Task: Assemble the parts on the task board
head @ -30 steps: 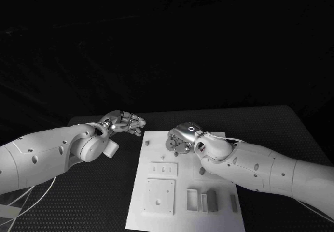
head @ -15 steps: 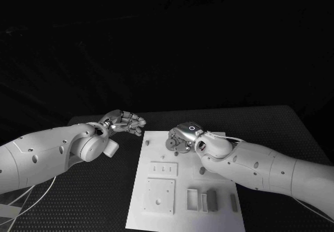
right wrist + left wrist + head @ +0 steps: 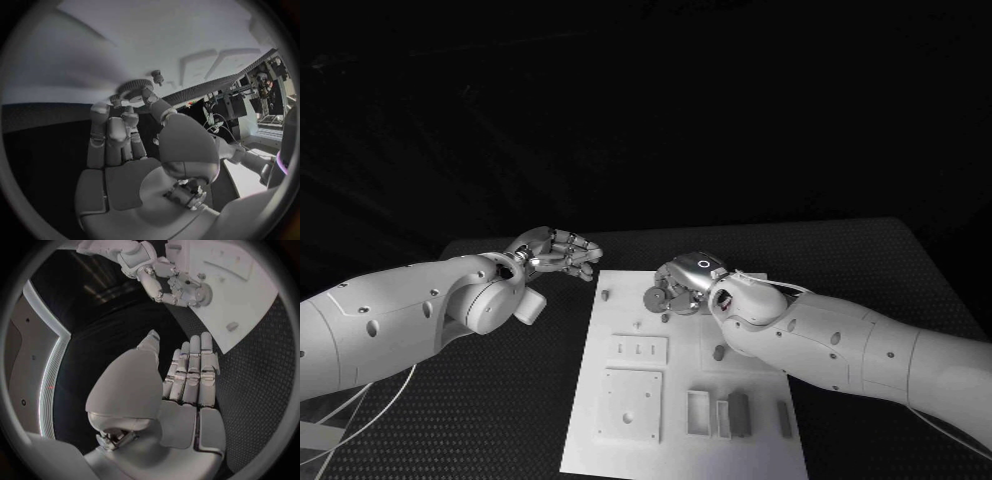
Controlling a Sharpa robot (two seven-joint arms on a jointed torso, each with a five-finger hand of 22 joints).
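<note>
Task board [image 3: 678, 440] lying flat on the black table [image 3: 877, 250], long axis running away from the robot, near short edge closest to the body. On the board's near end: a raised square plate [image 3: 630, 405] with holes, and right of it a row of upright narrow blocks [image 3: 718, 413], long sides parallel to the board's long axis; one darker block [image 3: 738, 413] among them. Farther up the board, a smaller rectangular plate with slots [image 3: 639, 350]. Right of that, a small dark part [image 3: 718, 353] just beside the right arm. Near the board's far left edge, a small peg-like part [image 3: 606, 294] standing upright.

Over the board's far end, right hand [image 3: 672, 292] pointing down toward the surface, fingers closed around a toothed round part [image 3: 134, 86], a gear by its rim; disc lying roughly flat to the board, axis roughly upright. In the right wrist view, fingertips [image 3: 147, 93] touching the gear's rim, a small stud [image 3: 157, 76] on the board just beyond it; whether the gear touches the board cannot be told.

Left of the board's far corner, above bare table, left hand [image 3: 557, 252] holding nothing, fingers [image 3: 195, 365] straight and side by side, thumb apart, palm turned toward the board.
</note>
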